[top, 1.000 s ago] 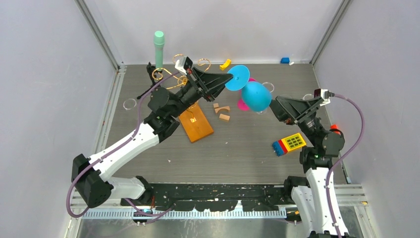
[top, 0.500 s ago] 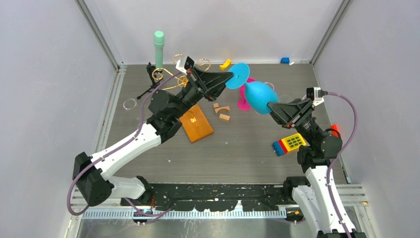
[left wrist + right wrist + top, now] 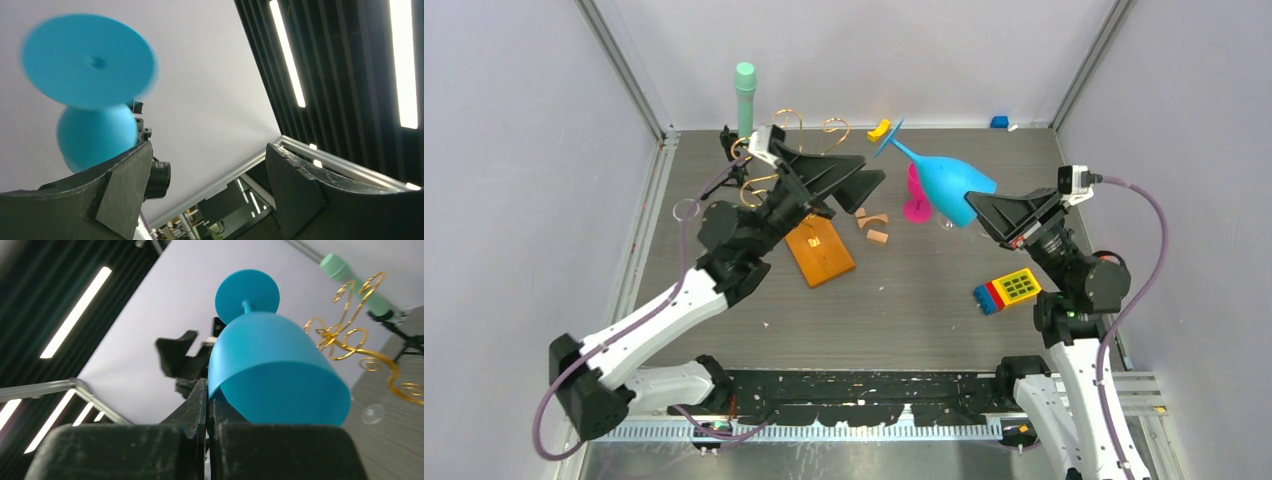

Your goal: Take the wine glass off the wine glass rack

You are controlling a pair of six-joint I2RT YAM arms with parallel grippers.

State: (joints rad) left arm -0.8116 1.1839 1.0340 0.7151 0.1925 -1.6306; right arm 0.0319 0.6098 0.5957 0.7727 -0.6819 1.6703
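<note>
Looking from above, found the wine glass (image 3: 944,180) in the air, right of the wine glass rack (image 3: 824,255) and apart from it, stem slanting up-left; right tool (image 3: 972,205) clenched on its rim, left tool (image 3: 872,170) released, empty, nearer the rack. From the left wrist, saw only a blurred glass past spread jaws. From the right wrist, saw the rim pinched, the rack beyond.

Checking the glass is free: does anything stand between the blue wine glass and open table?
Yes, two glasses below it. The right tool is shut on the wine glass rim, the open left tool is apart from its foot, the wine glass rack stands off to the left. A pink wine glass and a clear glass stand on the table about under it.
</note>
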